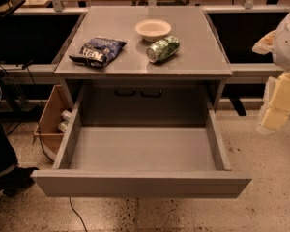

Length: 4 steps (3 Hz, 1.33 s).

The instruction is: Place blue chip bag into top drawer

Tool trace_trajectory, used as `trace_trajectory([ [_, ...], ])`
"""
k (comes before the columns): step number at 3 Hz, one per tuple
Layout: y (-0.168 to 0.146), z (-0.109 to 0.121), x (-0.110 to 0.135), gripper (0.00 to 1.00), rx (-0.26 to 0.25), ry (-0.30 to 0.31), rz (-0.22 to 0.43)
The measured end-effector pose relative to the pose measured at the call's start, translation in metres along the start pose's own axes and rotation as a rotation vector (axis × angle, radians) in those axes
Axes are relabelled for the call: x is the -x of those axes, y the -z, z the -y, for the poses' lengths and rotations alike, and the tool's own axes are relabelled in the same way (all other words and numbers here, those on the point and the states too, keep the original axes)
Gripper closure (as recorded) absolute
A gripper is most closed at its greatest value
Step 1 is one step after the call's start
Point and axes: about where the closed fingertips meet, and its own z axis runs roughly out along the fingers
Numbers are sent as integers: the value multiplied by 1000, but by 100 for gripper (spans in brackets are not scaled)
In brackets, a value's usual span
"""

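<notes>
1. Getting hold of the blue chip bag (97, 51) is the step right now, I think, because nothing is holding it
2. The bag lies flat and a bit crumpled on the left side of the table (203, 57), in the upper left part of the frame
3. The top drawer (140, 182) is pulled wide open in the lower middle of the frame and looks empty, so it is ready
4. The pincer (275, 112) hangs at the right edge of the frame, off to the side of the table and well apart from the bag. It is wide open
5. A green can (163, 48) lies on its side near the bag, to its right, and a small bowl (153, 29) sits just behind the can. The pincer should cross over high so it does not bump them, since the can could roll
6. It should come down on the middle of the bag and squeeze softly, because the foil may slip away
7. Then lift the bag, bring it over the open drawer, go low and let go
</notes>
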Motion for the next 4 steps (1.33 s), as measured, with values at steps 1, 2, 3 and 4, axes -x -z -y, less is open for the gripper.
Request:
trace_trajectory([
  [1, 0, 0, 0, 0, 0, 0, 0],
  [2, -12, 9, 18, 0, 2, 20, 25],
  [3, -49, 29, 59, 0, 30, 43, 75],
  [4, -92, 45, 107, 0, 69, 58, 128],
])
